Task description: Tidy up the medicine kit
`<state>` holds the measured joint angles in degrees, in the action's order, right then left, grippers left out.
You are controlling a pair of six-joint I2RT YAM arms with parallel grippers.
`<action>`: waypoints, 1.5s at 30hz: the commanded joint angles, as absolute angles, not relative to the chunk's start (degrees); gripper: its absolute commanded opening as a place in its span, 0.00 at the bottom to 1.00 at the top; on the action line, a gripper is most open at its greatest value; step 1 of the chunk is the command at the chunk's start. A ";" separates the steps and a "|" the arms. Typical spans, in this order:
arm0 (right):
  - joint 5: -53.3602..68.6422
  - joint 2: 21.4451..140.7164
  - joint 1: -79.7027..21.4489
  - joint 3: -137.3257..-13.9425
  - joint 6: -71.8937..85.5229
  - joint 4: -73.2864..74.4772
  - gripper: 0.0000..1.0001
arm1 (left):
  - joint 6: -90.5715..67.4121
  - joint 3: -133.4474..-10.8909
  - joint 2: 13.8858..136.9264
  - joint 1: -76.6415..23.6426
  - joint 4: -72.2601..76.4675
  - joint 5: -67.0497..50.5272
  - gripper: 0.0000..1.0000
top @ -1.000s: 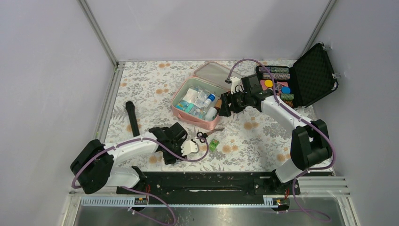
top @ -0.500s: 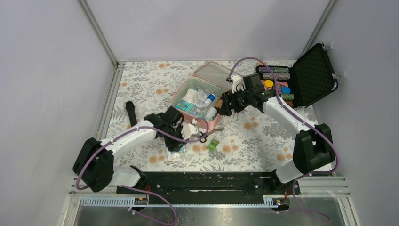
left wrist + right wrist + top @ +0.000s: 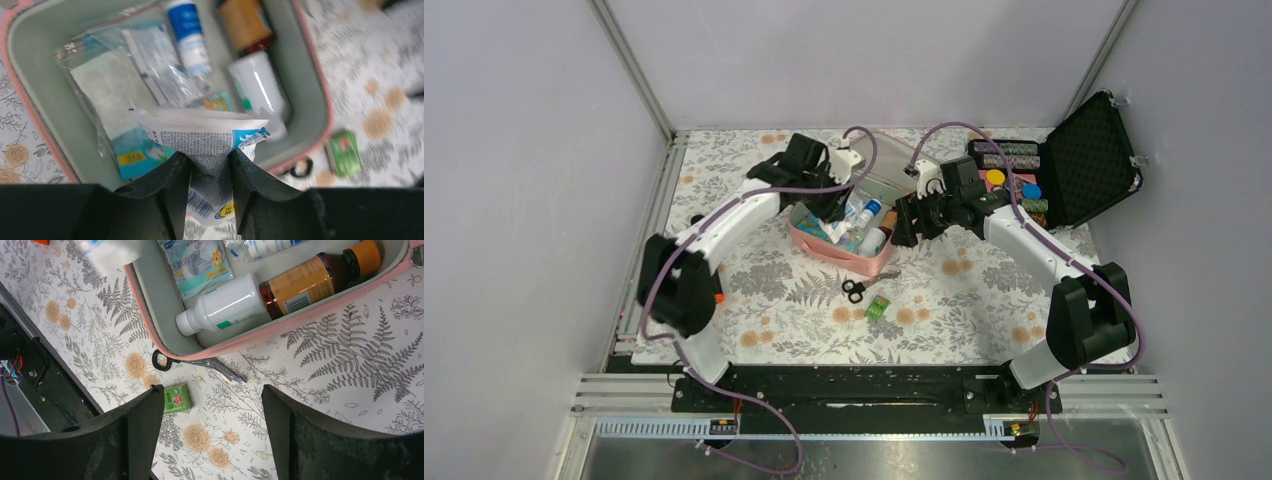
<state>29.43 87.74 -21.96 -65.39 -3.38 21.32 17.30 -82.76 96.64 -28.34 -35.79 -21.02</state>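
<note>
Over the soft pink medicine kit (image 3: 307,110), the left end effector (image 3: 207,161) pinches a paper packet (image 3: 200,131) that looks light and floppy, so an edge grip suits it.

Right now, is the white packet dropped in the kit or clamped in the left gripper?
Clamped. The left gripper pinches the white packet above the open medicine kit; it is not lying inside.

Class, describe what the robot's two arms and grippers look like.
Both arms have white links and black joints: left arm, right arm. A purple cable runs along each. The left gripper and right gripper have black, tapered fingers.
</note>
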 commanded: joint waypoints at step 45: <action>31.23 109.53 -20.53 -79.61 12.46 24.35 0.68 | -20.47 -77.56 106.55 -10.54 -31.63 -28.89 0.55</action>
